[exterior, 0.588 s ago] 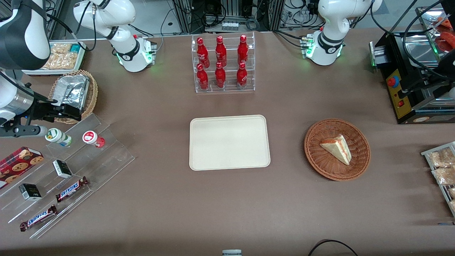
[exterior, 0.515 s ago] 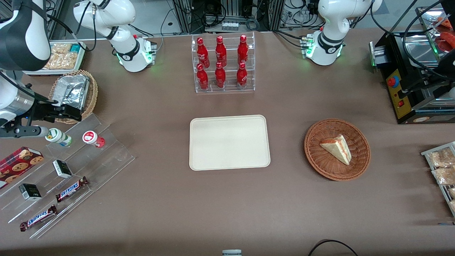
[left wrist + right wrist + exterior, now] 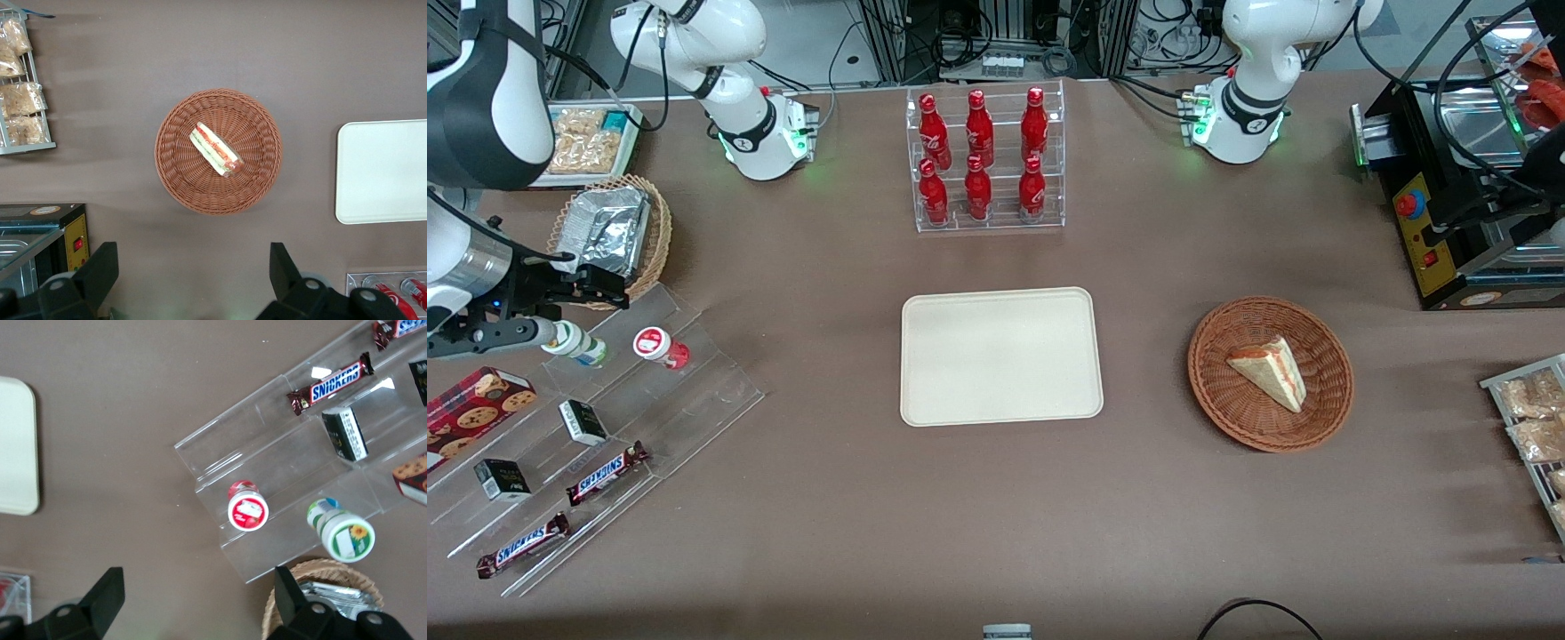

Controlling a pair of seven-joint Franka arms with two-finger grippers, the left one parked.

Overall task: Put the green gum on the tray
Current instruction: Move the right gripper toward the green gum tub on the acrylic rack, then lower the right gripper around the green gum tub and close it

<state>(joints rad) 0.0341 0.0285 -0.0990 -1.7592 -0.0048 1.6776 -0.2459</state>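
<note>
The green gum (image 3: 580,346) is a small white bottle with a green-rimmed lid. It stands on the top step of a clear acrylic shelf (image 3: 694,391) toward the working arm's end of the table, and also shows in the right wrist view (image 3: 343,532). A red-lidded bottle (image 3: 660,347) stands beside it (image 3: 247,509). My gripper (image 3: 578,286) hovers above the shelf's top edge, open and empty, with the gum off to one side of its fingers (image 3: 107,595). The cream tray (image 3: 1000,356) lies flat and empty at the table's middle (image 3: 17,447).
The shelf's lower steps hold Snickers bars (image 3: 605,473) and small black boxes (image 3: 583,421), and its top step a cookie box (image 3: 476,404). A wicker basket with a foil pack (image 3: 609,231) sits close under the gripper. There is also a rack of red bottles (image 3: 983,160) and a wicker basket with a sandwich (image 3: 1270,373).
My arm has shifted slightly toward the gum. The gripper now covers part of the gum's lid in the front view. Nothing else has moved.
</note>
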